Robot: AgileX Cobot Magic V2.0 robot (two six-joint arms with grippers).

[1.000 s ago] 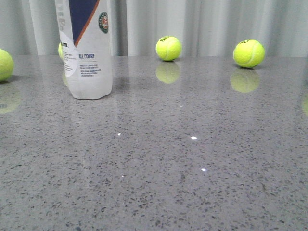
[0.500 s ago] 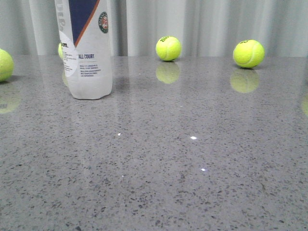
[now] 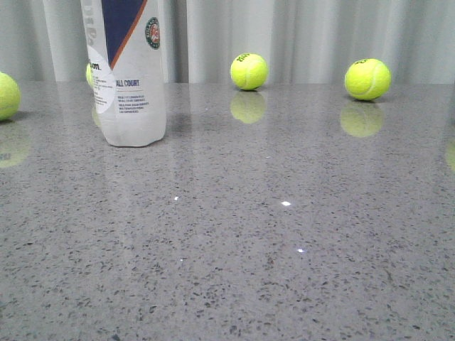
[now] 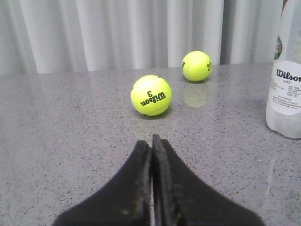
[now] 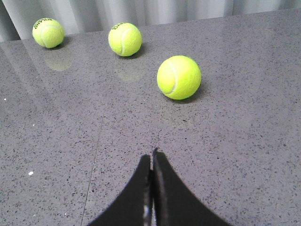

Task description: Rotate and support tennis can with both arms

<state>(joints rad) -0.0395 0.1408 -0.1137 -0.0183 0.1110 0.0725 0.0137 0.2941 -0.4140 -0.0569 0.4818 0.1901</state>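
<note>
The tennis can stands upright on the grey speckled counter, over on the left side toward the back, its top running out of the front view. Its navy panel, orange stripe, round emblem and the words "ALL COURT" face forward. Neither arm is touching it. From the left wrist camera the same can shows at the edge of the picture, with its white "Wilson" label turned that way.

Just behind the can, a sliver of a yellow-green ball peeks out past its side. Another ball sits at the far left edge of the counter, one sits near the back in the middle, and one lies further right. All rest apart from the can, in front of a pale pleated curtain.

The left tool hovers low over the counter with its two black fingers pressed together, nothing between them; a ball marked "Wilson 3" lies ahead of it. The right tool is likewise pinched closed and empty, with three balls beyond it, the nearest a little way off.
</note>
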